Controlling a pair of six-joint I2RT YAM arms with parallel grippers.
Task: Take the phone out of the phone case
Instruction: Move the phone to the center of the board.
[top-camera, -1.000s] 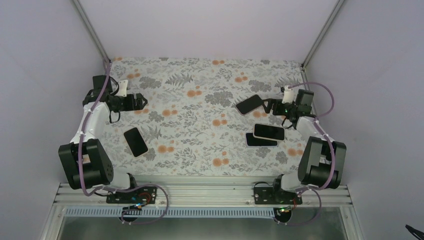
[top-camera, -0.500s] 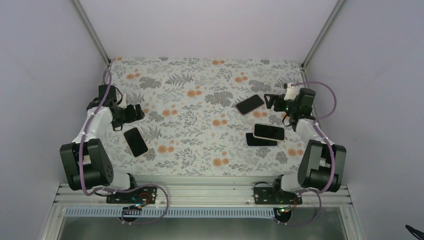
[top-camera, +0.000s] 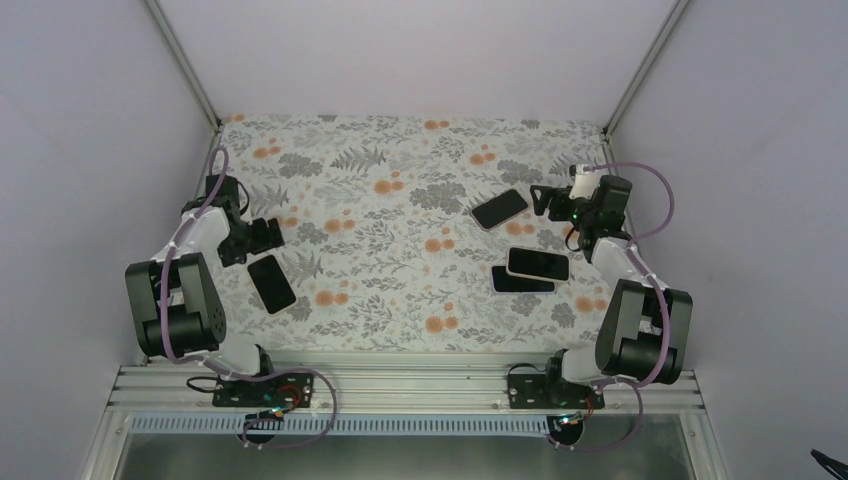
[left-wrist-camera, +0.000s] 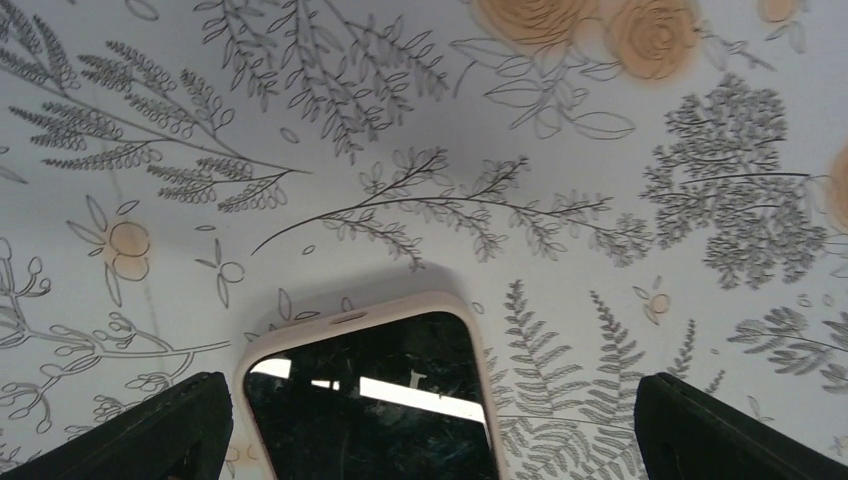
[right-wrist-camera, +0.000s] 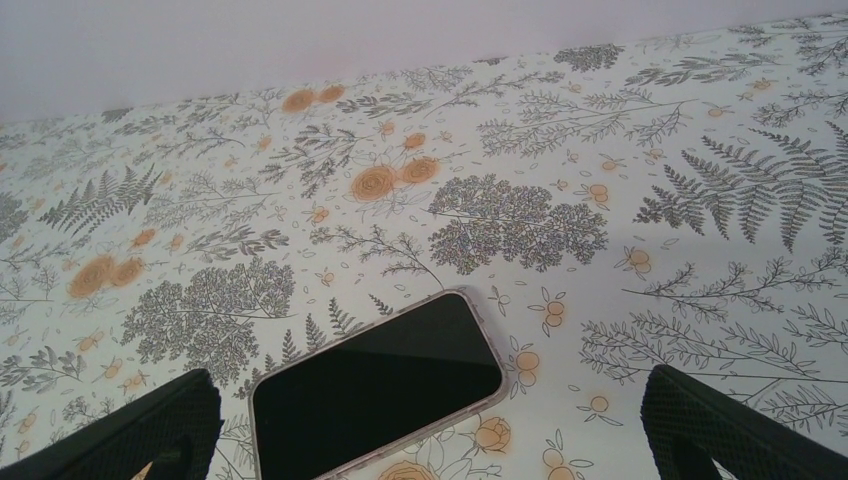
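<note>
Currently, on the floral tablecloth (top-camera: 400, 220), I am counting four dark slabs and my two arms. Item one: my left gripper (top-camera: 268, 234) is hovering close over the cloth at the left edge, its jaws standing wide apart and gripping nothing. In the left wrist view, both fingers (left-wrist-camera: 130, 430) are showing at the bottom corners, with cloth and the top of a phone between them. Item two: the cased phone (top-camera: 271, 283) is lying flat, screen up, just on the near side of that gripper. Its beige case (left-wrist-camera: 400, 303) is wrapping the rounded top edge, and the glass is reflecting strips of light. The phone is sitting inside the case, and neither finger is touching it. Item three: my right gripper (top-camera: 541, 200) is pointing leftward at the far right of the table, jaws likewise spread wide and empty, with its two black fingers framing the bottom corners of the right wrist view. Item four: the second phone (top-camera: 499, 209) is lying screen up at a slant, just beside the right fingertips but apart from them, with a pale rim running round its dark screen (right-wrist-camera: 375, 385). Item five: nearer to me on the right, a pale-rimmed phone (top-camera: 537, 263) is resting partly over a dark flat piece (top-camera: 520, 283), and the two are touching. I cannot tell whether the lower one is a phone or an empty case.
</note>
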